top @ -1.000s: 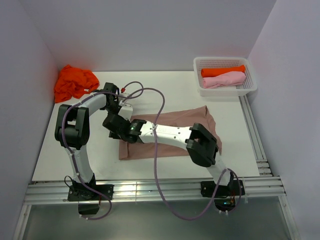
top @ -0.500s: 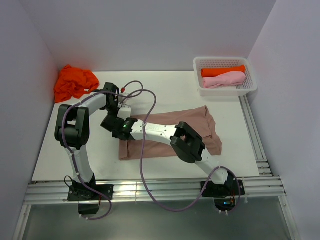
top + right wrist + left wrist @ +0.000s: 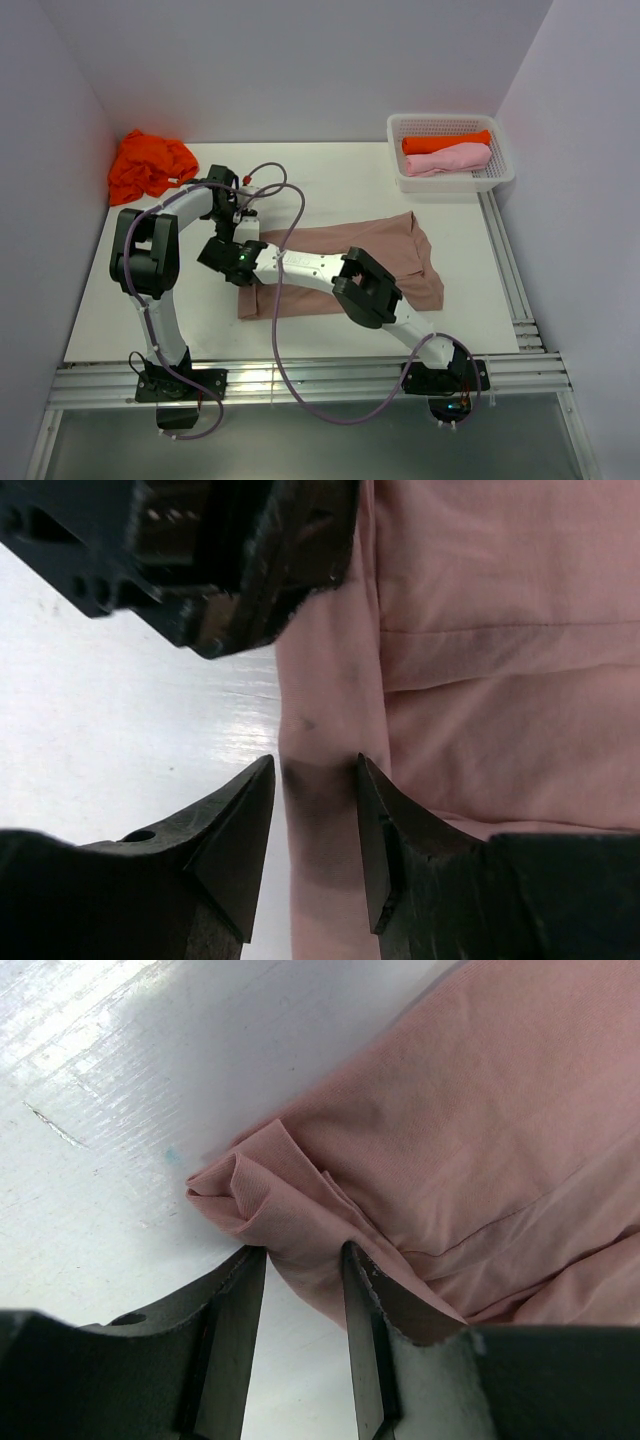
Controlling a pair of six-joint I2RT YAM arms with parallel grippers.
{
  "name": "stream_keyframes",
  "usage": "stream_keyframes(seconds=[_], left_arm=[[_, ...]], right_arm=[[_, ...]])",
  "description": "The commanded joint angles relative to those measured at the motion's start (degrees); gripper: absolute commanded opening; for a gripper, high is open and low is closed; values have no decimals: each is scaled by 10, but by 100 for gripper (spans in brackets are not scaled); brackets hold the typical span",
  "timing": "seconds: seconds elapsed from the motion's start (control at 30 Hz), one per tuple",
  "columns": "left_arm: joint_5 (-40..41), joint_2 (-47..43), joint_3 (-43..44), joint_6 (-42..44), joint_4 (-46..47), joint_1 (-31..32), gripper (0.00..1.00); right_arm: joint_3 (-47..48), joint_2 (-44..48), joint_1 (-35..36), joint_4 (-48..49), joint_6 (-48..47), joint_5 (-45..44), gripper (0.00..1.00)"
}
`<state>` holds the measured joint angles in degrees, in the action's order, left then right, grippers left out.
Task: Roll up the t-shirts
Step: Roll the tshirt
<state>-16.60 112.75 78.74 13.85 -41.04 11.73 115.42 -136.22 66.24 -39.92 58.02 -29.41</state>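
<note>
My left claw (image 3: 300, 1252) sits at the far left corner of the dusty pink-brown t-shirt (image 3: 405, 250), where the cloth is bunched into a small fold (image 3: 235, 1190). The fold lies right at my fingertips, with bare worktop (image 3: 340, 185) showing in the gap lower down. I cannot tell whether I am pinching it or only straddling it. My right claw (image 3: 315, 762) is just beside it and released: its jaws stand apart over a flat strip of the shirt's left edge, which lies smooth between them. The black body of the left claw fills the upper left of my right wrist view.

The shirt is spread flat on the middle of the worktop. My right arm (image 3: 310, 268) stretches across it and hides much of its middle from above, and a purple cable (image 3: 303, 205) loops over the same patch.

At the far left lies a crumpled heap of bright orange cloth (image 3: 150, 165). At the far right stands a white mesh basket (image 3: 500, 178) holding a rolled orange t-shirt (image 3: 445, 142) and, touching it on the near side, a rolled light pink t-shirt (image 3: 450, 158).
</note>
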Motion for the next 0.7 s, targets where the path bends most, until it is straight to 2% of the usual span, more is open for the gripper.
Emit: stream_keyframes(seconds=[0.0,0.17,0.47,0.67], left_arm=[[24,7,11,17,5,2,43],[24,6,11,16,6,2,44],[13,-3,31,15,-1,2,56],[-1,-10,79,10,-27,0,59]], right_arm=[[31,-19,5,-34,10,-17,46],[67,-44,6,-79,15,-13,48],[76,-69,9,-131,31,7,49],[56,-71,9,-126,29,31,43]])
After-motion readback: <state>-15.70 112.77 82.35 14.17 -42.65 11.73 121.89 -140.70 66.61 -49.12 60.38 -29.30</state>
